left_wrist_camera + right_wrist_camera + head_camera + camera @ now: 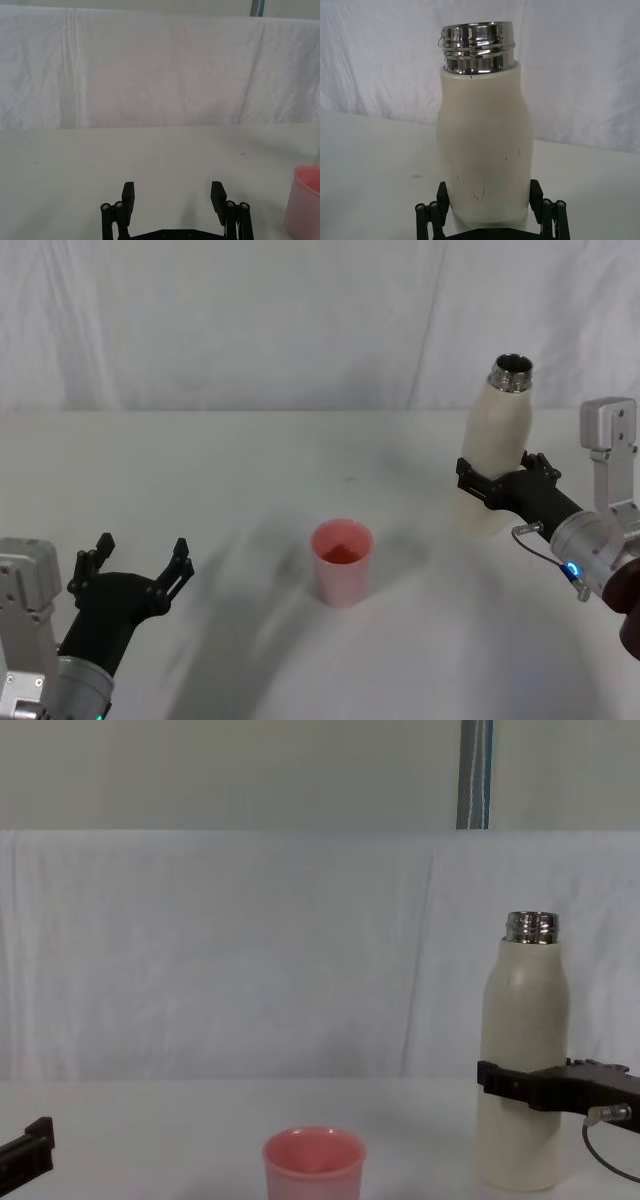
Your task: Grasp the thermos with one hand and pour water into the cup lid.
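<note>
The thermos [500, 420], cream-white with an open steel neck, stands upright at the right of the white table [240, 470]. My right gripper [500, 472] is open around its lower body, one finger on each side, as the right wrist view shows with the thermos [485, 135] between the gripper [489, 187] fingers. In the chest view the gripper is open around the thermos [525, 1010], low down. The pink cup lid [342, 558] stands upright mid-table, to the left of and nearer than the thermos. My left gripper [142, 545] hovers open at the near left, holding nothing.
A white cloth backdrop [250, 320] hangs behind the table. The cup lid [305, 200] sits off to the side of the left gripper [173, 192]. In the chest view the cup lid [313, 1165] is at the bottom centre.
</note>
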{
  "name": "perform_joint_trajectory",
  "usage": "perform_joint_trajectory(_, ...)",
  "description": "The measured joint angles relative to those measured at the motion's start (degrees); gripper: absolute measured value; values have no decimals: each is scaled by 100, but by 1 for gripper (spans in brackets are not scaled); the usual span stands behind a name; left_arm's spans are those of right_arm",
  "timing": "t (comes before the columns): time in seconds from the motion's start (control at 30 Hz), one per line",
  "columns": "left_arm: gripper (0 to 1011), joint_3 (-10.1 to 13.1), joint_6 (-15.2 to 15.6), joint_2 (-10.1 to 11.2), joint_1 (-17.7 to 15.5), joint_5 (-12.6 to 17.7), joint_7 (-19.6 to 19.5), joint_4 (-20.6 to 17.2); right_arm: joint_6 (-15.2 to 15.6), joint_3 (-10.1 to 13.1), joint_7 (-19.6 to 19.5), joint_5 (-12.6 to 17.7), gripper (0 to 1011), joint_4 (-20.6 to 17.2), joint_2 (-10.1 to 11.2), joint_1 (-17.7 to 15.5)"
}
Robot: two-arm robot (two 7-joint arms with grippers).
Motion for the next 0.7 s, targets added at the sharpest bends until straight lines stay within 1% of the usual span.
perform_joint_trajectory(0.37, 1001, 0, 0, 0, 0, 0, 0, 0, -55, 2, 169, 68, 1000, -10, 48, -9)
perform_joint_trajectory(0.7, 1001, 0, 0, 0, 0, 0, 0, 0, -75, -12, 190, 92, 1000, -79, 100, -64)
